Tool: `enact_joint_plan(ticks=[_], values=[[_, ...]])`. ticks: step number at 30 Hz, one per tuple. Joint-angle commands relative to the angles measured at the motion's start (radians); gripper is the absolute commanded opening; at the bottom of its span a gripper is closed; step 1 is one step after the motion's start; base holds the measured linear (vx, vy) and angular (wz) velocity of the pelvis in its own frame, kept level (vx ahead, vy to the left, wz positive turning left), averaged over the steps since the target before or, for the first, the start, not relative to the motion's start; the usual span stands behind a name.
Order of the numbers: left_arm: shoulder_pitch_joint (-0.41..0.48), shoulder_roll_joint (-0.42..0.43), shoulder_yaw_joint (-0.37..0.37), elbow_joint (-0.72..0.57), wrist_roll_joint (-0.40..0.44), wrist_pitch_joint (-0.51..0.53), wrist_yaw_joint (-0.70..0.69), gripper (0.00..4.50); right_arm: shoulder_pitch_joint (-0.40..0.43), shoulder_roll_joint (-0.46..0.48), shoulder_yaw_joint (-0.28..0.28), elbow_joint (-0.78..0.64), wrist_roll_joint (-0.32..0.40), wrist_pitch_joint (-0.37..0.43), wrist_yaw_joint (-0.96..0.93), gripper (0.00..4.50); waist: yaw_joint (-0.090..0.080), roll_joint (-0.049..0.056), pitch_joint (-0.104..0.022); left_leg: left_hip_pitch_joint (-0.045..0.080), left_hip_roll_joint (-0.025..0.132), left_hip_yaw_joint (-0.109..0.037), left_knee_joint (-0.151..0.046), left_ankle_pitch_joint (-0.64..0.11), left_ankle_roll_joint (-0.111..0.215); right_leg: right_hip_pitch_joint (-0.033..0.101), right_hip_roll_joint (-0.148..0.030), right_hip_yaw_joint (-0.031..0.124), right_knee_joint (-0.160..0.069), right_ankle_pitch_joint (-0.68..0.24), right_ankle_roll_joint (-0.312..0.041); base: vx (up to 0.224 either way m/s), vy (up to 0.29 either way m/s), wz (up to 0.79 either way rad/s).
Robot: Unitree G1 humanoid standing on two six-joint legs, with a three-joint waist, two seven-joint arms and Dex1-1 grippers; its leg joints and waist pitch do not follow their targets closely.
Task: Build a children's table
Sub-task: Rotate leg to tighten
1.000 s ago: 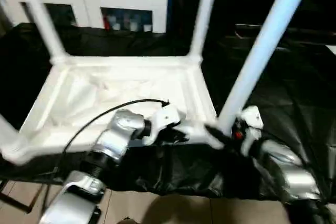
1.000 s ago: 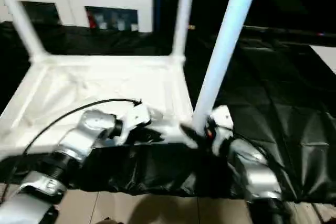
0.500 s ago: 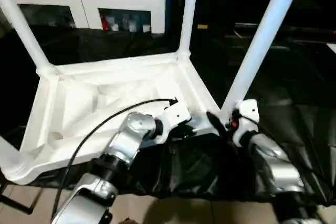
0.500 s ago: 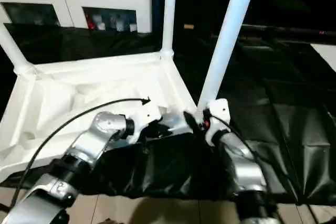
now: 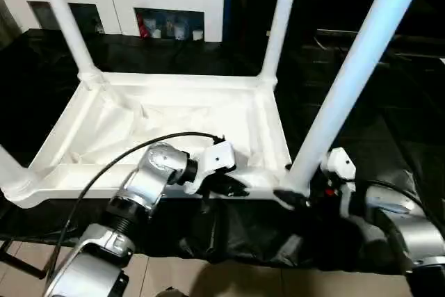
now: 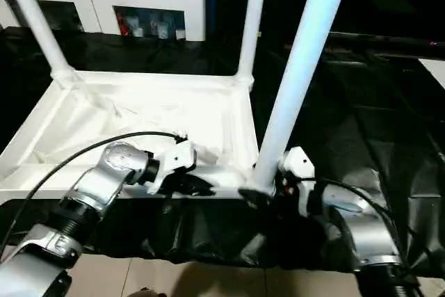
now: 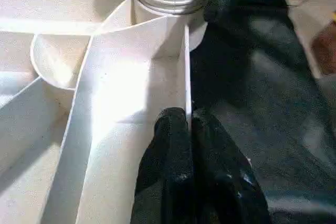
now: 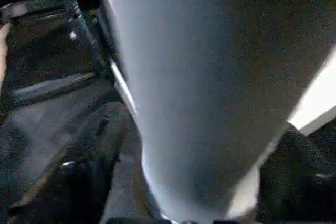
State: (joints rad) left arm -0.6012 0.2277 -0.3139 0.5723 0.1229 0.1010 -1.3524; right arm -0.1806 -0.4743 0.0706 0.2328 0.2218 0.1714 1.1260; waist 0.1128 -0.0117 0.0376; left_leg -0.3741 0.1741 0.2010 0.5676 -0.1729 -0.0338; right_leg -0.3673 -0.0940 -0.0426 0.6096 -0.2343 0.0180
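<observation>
Swung back square, table top [image 5: 174,113] (rim pinched by left gripper [image 7: 187,121]).

The white plastic children's table [image 5: 174,126] lies upside down, ribbed underside up, with tapered tube legs standing from its round corner sockets. The left gripper [image 7: 184,129] pinches its near rim wall. The near-right leg [image 5: 354,74] rises between the right gripper [image 5: 295,196] fingers, at its base.

The white plastic table top [image 6: 132,113] lies ribbed underside up on black sheeting [image 6: 389,137]. The right gripper [image 6: 261,194] clasps the base of a long white tube leg [image 6: 299,67]; just beside it, the left gripper [image 6: 191,186] pinches the top's near rim.
</observation>
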Motion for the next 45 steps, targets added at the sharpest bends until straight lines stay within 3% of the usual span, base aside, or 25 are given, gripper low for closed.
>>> enact_joint_plan(ticks=[1, 5, 13, 17, 20, 22, 24, 28, 32, 34, 38, 41, 43, 45], values=[[-0.029, -0.046, -0.06, -0.003, -0.035, -0.027, -0.029, 0.0, -0.004, 0.018, 0.11, -0.067, 0.01, 0.009, 0.083, 3.3, 0.001, -0.015, -0.045, 0.016, 0.067, -0.026, -0.06, -0.181, 0.089, 0.026, -0.065, 0.036, -0.073, -0.063, -0.257, 0.0, 0.0, 0.0], [-0.05, -0.031, -0.057, 0.028, -0.03, -0.044, -0.063, 0.0, -0.007, -0.008, 0.141, -0.075, 0.01, 0.014, 0.137, 2.97, 0.009, -0.015, -0.044, 0.017, 0.068, -0.026, -0.059, -0.188, 0.088, 0.026, -0.067, 0.036, -0.074, -0.087, -0.259, 0.0, 0.0, 0.0], [-0.048, -0.032, -0.042, 0.035, -0.034, -0.048, -0.047, 0.0, 0.001, 0.016, 0.139, -0.077, 0.018, 0.014, 0.13, 2.64, 0.009, -0.017, -0.044, 0.017, 0.069, -0.027, -0.062, -0.201, 0.073, 0.025, -0.069, 0.036, -0.074, -0.103, -0.258, 0.0, 0.0, 0.0], [-0.041, -0.071, -0.017, 0.037, -0.029, -0.029, 0.052, 0.0, -0.006, 0.09, 0.092, -0.029, 0.013, -0.005, -0.002, 2.64, 0.005, -0.017, -0.043, 0.018, 0.068, -0.028, -0.064, -0.206, 0.067, 0.021, -0.07, 0.036, -0.075, -0.113, -0.26, 0.0, 0.0, 0.0], [-0.036, -0.089, -0.013, 0.034, -0.02, -0.02, 0.101, 0.0, -0.023, 0.138, 0.064, 0.014, -0.006, -0.017, -0.103, 2.63, -0.002, -0.016, -0.04, 0.02, 0.068, -0.031, -0.07, -0.24, 0.04, 0.019, -0.071, 0.037, -0.083, -0.175, -0.249, 0.0, 0.0, 0.0], [-0.025, -0.126, -0.01, 0.021, -0.008, 0.003, 0.172, 0.0, -0.054, 0.207, 0.028, 0.083, -0.045, -0.022, -0.269, 2.63, -0.01, -0.012, -0.039, 0.022, 0.068, -0.033, -0.075, -0.26, 0.012, 0.014, -0.07, 0.038, -0.084, -0.199, -0.241, 0.0, 0.0, 0.0], [-0.014, -0.163, -0.014, 0.008, 0.009, 0.031, 0.24, 0.0, -0.08, 0.267, 0.005, 0.131, -0.084, -0.022, -0.413, 2.62, -0.016, -0.015, -0.041, 0.02, 0.067, -0.036, -0.077, -0.266, -0.006, 0.019, -0.071, 0.036, -0.084, -0.211, -0.23, 0.0, 0.0, 0.0], [-0.003, -0.216, -0.019, -0.002, 0.023, 0.066, 0.337, 0.0, -0.113, 0.363, -0.037, 0.182, -0.119, -0.004, -0.629, 2.62, -0.026, -0.016, -0.04, 0.019, 0.062, -0.033, -0.075, -0.256, 0.004, 0.016, -0.069, 0.04, -0.088, -0.206, -0.214, 0.0, 0.0, 0.0], [0.005, -0.264, -0.019, -0.003, 0.037, 0.07, 0.413, 0.0, -0.134, 0.433, -0.05, 0.218, -0.146, -0.09, -0.728, 2.62, -0.024, -0.014, -0.041, 0.019, 0.062, -0.032, -0.074, -0.245, 0.008, 0.016, -0.068, 0.041, -0.09, -0.193, -0.2, 0.0, 0.0, 0.0], [0.007, -0.27, -0.02, -0.003, 0.035, 0.065, 0.414, 0.0, -0.138, 0.444, -0.058, 0.221, -0.139, -0.11, -0.727, 3.18, -0.024, -0.015, -0.039, 0.018, 0.061, -0.032, -0.075, -0.253, 0.019, 0.017, -0.067, 0.041, -0.091, -0.2, -0.192, 0.0, 0.0, 0.0], [0.016, -0.26, -0.031, -0.023, 0.026, 0.069, 0.386, 0.0, -0.13, 0.438, -0.071, 0.188, -0.097, -0.087, -0.684, 3.41, -0.025, -0.012, -0.041, 0.018, 0.062, -0.032, -0.074, -0.246, 0.029, 0.018, -0.064, 0.041, -0.088, -0.168, -0.194, 0.0, 0.0, 0.0], [0.018, -0.237, -0.04, -0.032, 0.02, 0.057, 0.348, 0.0, -0.127, 0.406, -0.056, 0.177, -0.126, -0.102, -0.672, 3.81, -0.023, -0.011, -0.045, 0.017, 0.062, -0.03, -0.07, -0.21, 0.038, 0.02, -0.062, 0.04, -0.081, -0.1, -0.206, 0.0, 0.0, 0.0], [0.02, -0.203, -0.049, -0.044, 0.007, 0.037, 0.286, 0.0, -0.128, 0.35, -0.044, 0.185, -0.131, -0.134, -0.608, 3.88, -0.017, -0.011, -0.049, 0.017, 0.061, -0.027, -0.061, -0.159, 0.063, 0.024, -0.062, 0.04, -0.072, -0.012, -0.221, 0.0, 0.0, 0.0], [0.02, -0.188, -0.05, -0.05, 0.001, 0.037, 0.257, 0.0, -0.12, 0.321, -0.026, 0.173, -0.121, -0.135, -0.537, 3.88, -0.015, -0.013, -0.048, 0.011, 0.058, -0.027, -0.059, -0.143, 0.084, 0.028, -0.062, 0.037, -0.069, 0.019, -0.23, 0.0, 0.0, 0.0]])
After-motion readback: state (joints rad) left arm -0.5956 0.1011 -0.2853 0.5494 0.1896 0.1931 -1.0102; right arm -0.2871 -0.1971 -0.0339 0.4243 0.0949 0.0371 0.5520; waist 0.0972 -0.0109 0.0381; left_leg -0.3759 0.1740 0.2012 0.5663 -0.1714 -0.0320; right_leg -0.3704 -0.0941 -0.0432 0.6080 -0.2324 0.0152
